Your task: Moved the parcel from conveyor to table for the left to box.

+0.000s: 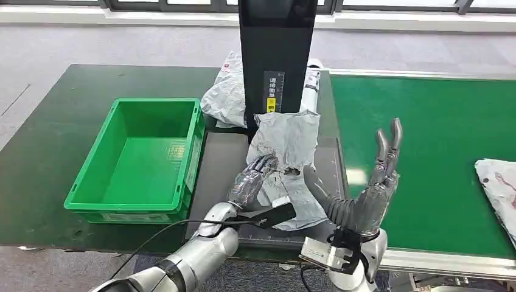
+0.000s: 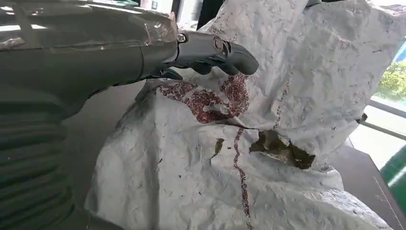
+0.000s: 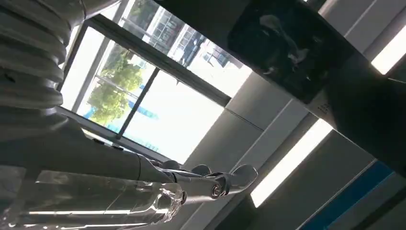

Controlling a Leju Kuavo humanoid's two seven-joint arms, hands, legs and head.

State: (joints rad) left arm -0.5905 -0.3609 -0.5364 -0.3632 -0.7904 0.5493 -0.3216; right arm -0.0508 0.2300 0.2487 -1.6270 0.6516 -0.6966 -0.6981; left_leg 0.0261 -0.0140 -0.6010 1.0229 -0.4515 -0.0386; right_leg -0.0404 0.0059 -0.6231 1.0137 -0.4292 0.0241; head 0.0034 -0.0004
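Head view shows the left robot hand [image 1: 252, 177] lying on the crumpled grey plastic mailer parcel [image 1: 286, 161], fingers curved down onto its wrinkled skin. Whether it has a real hold or merely presses on the bag I cannot tell; in the left wrist view the fingers reach over the film, with the thumb's ribbed base at the left edge. My reading is that this hand is reaching to take the parcel, since it lies near the box.

The right robot hand [image 1: 371, 188] stands just beside the parcel, palm up and fingers spread and raised, holding nothing. It looks released, as befits a hand that has set its load down and left it to the other.

The parcel itself rests on the dark grey mat [image 1: 222, 152] of the dark green worktop [image 1: 55, 152], propped against the tall black upright panel [image 1: 277, 55]. It is therefore off the bright green conveyor belt [image 1: 426, 134] and between the two hands. The open green plastic crate [image 1: 143, 155] sits to its left, well placed to receive it.

A red printed mark [image 2: 210, 98] crosses the parcel beside a torn patch; it is not legible. The panel bears a small label [image 1: 273, 91] with white characters and a yellow patch, too small to read. A second grey bag [image 1: 225, 91] lies behind the panel, and another [image 1: 498, 182] waits on the belt.
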